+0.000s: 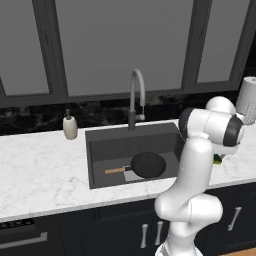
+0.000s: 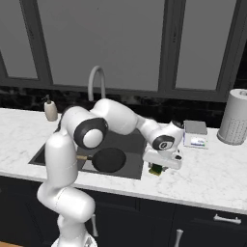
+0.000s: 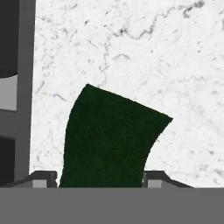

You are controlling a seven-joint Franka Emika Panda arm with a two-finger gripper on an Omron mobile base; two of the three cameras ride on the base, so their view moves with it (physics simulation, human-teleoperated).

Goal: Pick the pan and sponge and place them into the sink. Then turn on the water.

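Note:
The black pan (image 1: 148,165) with its wooden handle lies on the floor of the dark grey sink (image 1: 100,150), and it shows there in the right base view too (image 2: 109,159). The sponge (image 3: 111,140), dark green top up, rests on the marble counter just right of the sink (image 2: 130,140). My gripper (image 3: 100,177) is down over it, one fingertip at each side of the sponge with a narrow gap showing at the left fingertip. From the right base view the hand (image 2: 157,166) covers most of the sponge (image 2: 155,169). No water runs from the grey gooseneck faucet (image 1: 135,95).
A beige soap dispenser (image 1: 70,126) stands left of the faucet. Right of my hand lie a flat blue-and-white box (image 2: 195,135) and a pale perforated cylinder (image 2: 235,117) by the back wall. The sink's rim (image 3: 24,109) runs close beside the sponge.

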